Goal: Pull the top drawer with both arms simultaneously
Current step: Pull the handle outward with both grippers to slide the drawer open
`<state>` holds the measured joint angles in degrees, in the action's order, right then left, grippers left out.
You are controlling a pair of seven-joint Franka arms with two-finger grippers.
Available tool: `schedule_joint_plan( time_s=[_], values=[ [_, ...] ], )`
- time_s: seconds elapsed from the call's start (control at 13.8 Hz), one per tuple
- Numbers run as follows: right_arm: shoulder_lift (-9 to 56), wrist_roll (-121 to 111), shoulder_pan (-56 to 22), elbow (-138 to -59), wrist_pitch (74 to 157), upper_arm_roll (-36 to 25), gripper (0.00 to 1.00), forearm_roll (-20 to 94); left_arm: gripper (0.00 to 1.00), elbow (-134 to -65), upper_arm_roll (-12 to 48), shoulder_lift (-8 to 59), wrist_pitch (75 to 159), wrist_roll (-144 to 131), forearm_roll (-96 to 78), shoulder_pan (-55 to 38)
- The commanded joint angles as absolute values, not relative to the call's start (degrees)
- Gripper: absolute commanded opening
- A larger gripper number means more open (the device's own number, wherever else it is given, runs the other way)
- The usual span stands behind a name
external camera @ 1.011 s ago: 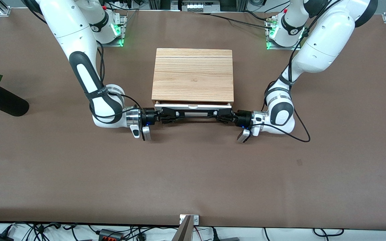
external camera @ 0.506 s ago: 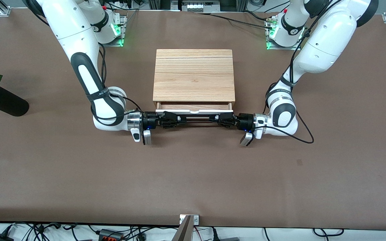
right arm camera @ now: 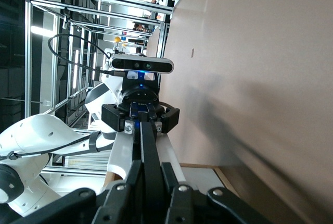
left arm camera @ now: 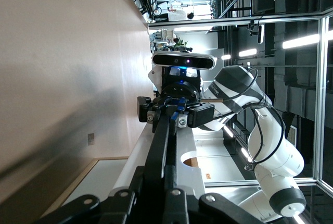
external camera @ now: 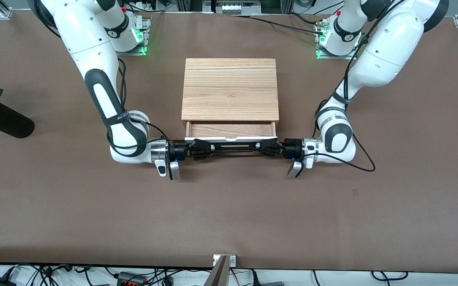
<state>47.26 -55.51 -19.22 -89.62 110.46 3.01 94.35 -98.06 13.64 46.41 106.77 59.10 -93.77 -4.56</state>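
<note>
The top drawer (external camera: 229,130) stands partly pulled out of the light-wood cabinet (external camera: 229,89), its wood floor showing. Its white front panel (external camera: 213,139) has a semicircular notch, and the long black bar handle (external camera: 235,148) runs along it. My left gripper (external camera: 261,148) is shut on the handle's end toward the left arm's end of the table. My right gripper (external camera: 209,150) is shut on the end toward the right arm's. In the left wrist view the handle (left arm camera: 162,140) runs between the fingers (left arm camera: 193,179) toward the right gripper. The right wrist view shows the handle (right arm camera: 147,146) the same way.
A black vase (external camera: 4,121) with a red flower lies at the table's edge toward the right arm's end. A cable (external camera: 356,163) loops in the air beside the left wrist. Bare brown table lies nearer the front camera than the drawer.
Both grippers have moved toward the front camera with the handle held, and the drawer has slid farther out of the cabinet, so more of its wood inside shows.
</note>
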Motion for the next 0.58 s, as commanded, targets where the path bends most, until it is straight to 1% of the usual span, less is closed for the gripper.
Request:
schedule_joint_plan(
  time_s=[0.0, 0.22, 0.29, 0.36, 0.43, 0.51],
  values=[
    [50.62, -56.08, -20.04, -83.07, 113.55, 3.26, 0.00, 96.15, 0.17, -95.89, 13.89, 47.81, 108.63, 61.70, -95.10, -5.54],
    [51.24, -56.07, -20.04, -82.09, 113.73, 3.16, 0.00, 96.33, 0.17, -95.80, 13.89, 47.90, 108.72, 61.79, -95.01, -5.54],
    [51.24, -56.07, -20.04, -82.09, 113.73, 3.16, 0.11, 96.15, 0.17, -95.80, 13.89, 47.90, 108.81, 61.79, -95.01, -5.54],
    [51.07, -55.99, -20.04, -82.09, 113.73, 3.16, 0.41, 96.15, 0.17, -95.71, 13.89, 47.90, 108.90, 61.79, -95.01, -5.54],
    [50.89, -55.81, -20.04, -82.09, 113.73, 3.16, 0.83, 96.15, 0.17, -95.19, 13.89, 47.90, 108.90, 61.70, -94.92, -5.54],
    [50.71, -55.81, -20.04, -82.09, 113.73, 3.16, 1.00, 96.24, 0.17, -95.10, 13.89, 47.99, 108.90, 61.70, -94.92, -5.54]
  ],
)
